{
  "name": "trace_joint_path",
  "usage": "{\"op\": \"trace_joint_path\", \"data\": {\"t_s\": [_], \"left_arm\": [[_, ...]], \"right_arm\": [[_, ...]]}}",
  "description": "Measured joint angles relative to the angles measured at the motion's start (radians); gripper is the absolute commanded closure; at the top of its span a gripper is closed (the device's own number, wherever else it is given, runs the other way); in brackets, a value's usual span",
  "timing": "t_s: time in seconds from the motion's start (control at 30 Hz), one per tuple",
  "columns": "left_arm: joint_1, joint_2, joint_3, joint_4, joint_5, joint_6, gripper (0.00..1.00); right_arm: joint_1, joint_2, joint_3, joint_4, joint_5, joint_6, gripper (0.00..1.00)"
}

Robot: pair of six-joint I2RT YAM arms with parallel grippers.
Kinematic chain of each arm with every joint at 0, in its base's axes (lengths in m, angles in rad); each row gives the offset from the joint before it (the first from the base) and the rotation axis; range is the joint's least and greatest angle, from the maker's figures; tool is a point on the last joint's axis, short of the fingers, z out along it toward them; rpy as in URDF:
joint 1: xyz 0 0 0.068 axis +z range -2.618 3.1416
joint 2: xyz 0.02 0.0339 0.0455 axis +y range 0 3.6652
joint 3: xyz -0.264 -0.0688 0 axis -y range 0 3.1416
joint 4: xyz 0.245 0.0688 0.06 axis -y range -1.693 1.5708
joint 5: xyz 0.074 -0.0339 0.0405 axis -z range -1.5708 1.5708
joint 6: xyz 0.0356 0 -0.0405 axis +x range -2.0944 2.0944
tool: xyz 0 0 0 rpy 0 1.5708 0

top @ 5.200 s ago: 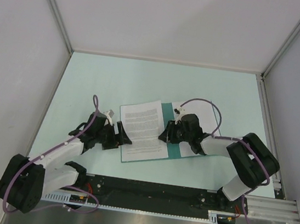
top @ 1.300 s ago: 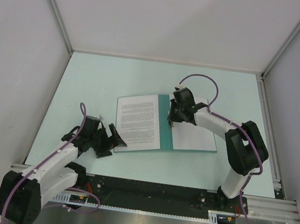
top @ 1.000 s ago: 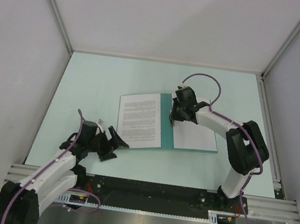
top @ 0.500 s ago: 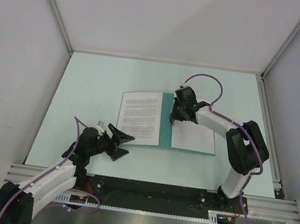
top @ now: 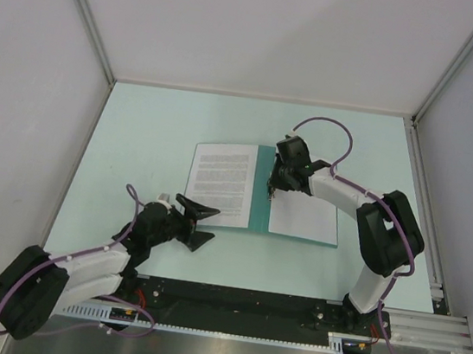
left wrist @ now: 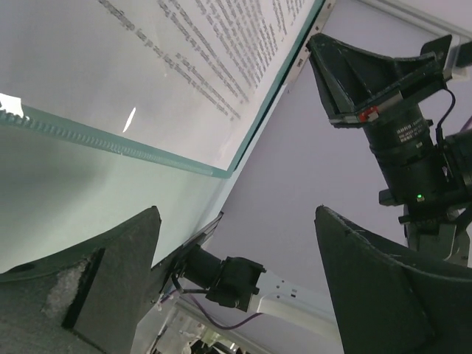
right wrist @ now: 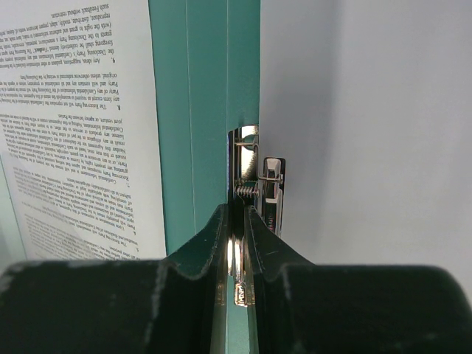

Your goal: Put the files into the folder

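Note:
The teal folder (top: 260,199) lies open in the middle of the table. The printed sheet (top: 221,184) covers its left half and the nearly blank sheet (top: 306,214) its right half. My right gripper (top: 274,184) is over the spine, shut on the folder's metal clip lever (right wrist: 237,254). The right wrist view shows the teal spine (right wrist: 195,110) between the printed sheet (right wrist: 74,125) and the blank sheet (right wrist: 369,110). My left gripper (top: 200,224) is open and empty, just off the folder's near left corner. Its wrist view shows the printed sheet (left wrist: 184,59) and the folder's edge (left wrist: 147,151).
White walls enclose the pale mint tabletop (top: 156,123) at the back and on both sides. A metal rail (top: 246,305) runs along the near edge by the arm bases.
The folder has turned and now lies square to the table. My left arm has risen a little and swung right. My right gripper has shut at the spine.

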Motion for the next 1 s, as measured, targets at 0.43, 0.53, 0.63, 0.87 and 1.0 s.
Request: {"op": "trace_joint_path", "data": {"t_s": [0.43, 0.53, 0.63, 0.87, 1.0], "left_arm": [[-0.013, 0.219, 0.000, 0.164, -0.056, -0.007, 0.22], [-0.022, 0.283, 0.000, 0.177, -0.045, -0.003, 0.16], [-0.050, 0.303, 0.003, 0.204, -0.057, -0.007, 0.27], [-0.066, 0.460, 0.002, 0.362, -0.108, -0.028, 0.53], [-0.066, 0.597, 0.000, 0.522, -0.132, -0.035, 0.64]], "right_arm": [[0.005, 0.000, 0.000, 0.003, 0.003, 0.004, 1.00], [0.005, 0.000, 0.000, 0.004, 0.003, 0.004, 1.00], [0.005, 0.000, 0.000, 0.007, 0.003, 0.005, 1.00], [0.008, 0.000, 0.000, 0.018, 0.003, 0.005, 1.00], [0.013, 0.000, 0.000, 0.019, 0.004, 0.005, 1.00]]}}
